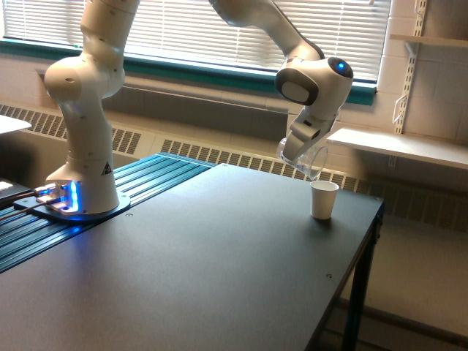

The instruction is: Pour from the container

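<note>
Overhead at right of centre, the gripper (298, 148) of a white Franka Panda arm (91, 110) pinches a clear plastic cup (308, 161), its fingers pressed against the cup's wall. That cup hangs in the air tilted, its mouth angled down toward the lower right, just above and slightly left of a white paper cup (323, 199); the two are close but apart. Whatever the clear cup holds is too small to make out. The paper cup stands upright near the far right corner of a dark tabletop (205, 263) that fills the lower half of the frame. At the left edge, the arm's base (80, 203) sits on a ribbed blue-lit strip, glowing blue at its foot, and the arm rises out of the top of the frame before bending back down to the wrist. Behind, window blinds (205, 29) span the upper part of the frame, and a white wall shelf (402, 146) juts out at right.
</note>
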Action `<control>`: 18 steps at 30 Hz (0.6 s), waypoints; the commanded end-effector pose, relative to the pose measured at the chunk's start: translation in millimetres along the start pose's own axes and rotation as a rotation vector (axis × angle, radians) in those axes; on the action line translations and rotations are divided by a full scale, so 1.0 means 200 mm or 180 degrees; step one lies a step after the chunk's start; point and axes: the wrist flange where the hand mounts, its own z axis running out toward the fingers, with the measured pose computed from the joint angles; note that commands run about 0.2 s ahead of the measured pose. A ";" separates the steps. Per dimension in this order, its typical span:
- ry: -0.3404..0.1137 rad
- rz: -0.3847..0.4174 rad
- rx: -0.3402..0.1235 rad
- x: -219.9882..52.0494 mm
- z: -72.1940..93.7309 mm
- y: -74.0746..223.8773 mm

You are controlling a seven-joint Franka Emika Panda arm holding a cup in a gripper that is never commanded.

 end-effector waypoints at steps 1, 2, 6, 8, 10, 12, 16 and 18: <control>-0.0067 0.0123 0.0071 0.03 -0.05 -0.02; -0.0070 0.0128 0.0072 0.03 -0.05 -0.02; -0.0116 0.0174 0.0096 0.05 -0.06 -0.03; -0.0117 0.0177 0.0097 0.05 -0.06 -0.03; -0.0155 0.0224 0.0107 0.07 -0.07 -0.02; -0.0177 0.0264 0.0107 0.09 -0.08 -0.02; -0.0231 0.0315 0.0087 0.12 -0.07 0.00; -0.0259 0.0338 0.0072 0.13 -0.06 0.00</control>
